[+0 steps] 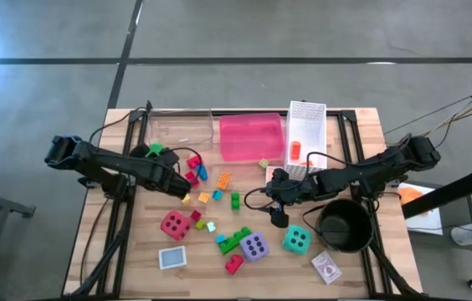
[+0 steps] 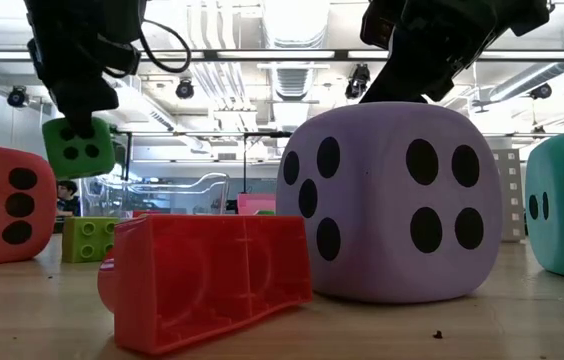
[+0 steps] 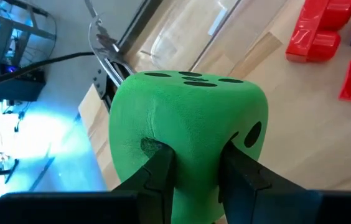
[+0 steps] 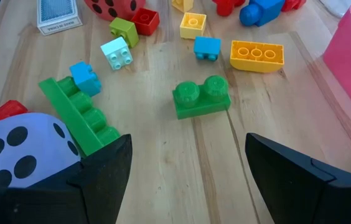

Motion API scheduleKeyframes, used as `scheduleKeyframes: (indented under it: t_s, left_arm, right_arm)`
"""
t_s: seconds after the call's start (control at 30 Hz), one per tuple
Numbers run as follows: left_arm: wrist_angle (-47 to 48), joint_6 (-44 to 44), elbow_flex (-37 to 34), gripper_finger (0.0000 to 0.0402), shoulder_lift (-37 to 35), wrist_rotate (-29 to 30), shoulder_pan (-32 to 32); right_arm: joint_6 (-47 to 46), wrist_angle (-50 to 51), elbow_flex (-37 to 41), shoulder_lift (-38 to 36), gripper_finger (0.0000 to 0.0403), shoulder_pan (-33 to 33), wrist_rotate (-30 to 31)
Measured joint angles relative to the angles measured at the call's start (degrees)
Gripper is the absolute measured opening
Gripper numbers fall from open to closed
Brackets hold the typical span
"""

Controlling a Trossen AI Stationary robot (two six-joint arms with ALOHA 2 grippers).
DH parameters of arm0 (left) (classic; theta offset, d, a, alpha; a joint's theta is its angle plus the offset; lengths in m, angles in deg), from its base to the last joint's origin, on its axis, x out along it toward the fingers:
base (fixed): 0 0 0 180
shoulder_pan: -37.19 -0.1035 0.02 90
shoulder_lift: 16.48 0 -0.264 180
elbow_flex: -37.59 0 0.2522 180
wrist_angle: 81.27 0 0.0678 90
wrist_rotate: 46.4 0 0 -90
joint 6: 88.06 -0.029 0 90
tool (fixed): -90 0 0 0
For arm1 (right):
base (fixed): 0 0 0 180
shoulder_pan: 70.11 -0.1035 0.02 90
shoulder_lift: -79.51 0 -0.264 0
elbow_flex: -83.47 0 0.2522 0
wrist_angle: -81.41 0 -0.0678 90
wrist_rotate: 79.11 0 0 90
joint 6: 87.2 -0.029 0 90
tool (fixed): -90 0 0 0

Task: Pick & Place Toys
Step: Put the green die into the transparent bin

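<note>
Jaws grip one green die [image 3: 188, 124].

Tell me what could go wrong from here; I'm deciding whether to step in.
1. The left hand pinches the soft green die deep into its side, lifted off the table; it could slip out.
2. The open right hand hangs low over the green two-stud brick, beside the purple die and long green brick, which it might nudge.

No readable text, label, brand or printed number is to be found on anything in these views. Only pips are shown on the dice: four on one face of the purple die [image 2: 392, 200], dots on the green die [image 3: 188, 124].
</note>
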Motion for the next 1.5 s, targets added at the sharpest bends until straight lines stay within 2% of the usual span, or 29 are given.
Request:
scheduleKeyframes:
  t_s: [0.33, 1.5]
  left_arm:
    - [0.0, -4.2, 0.0, 0.0089, 0.0, 4.8, 0.0]
    - [0.0, -6.3, 0.0, 0.0086, 0.1, 5.7, -6.1]
  right_arm:
    - [0.0, 0.0, 0.0, 0.0, 0.0306, 0.0, 0.0]
    - [0.0, 0.0, 0.0, 0.0, 0.0306, 0.0, 0.0]
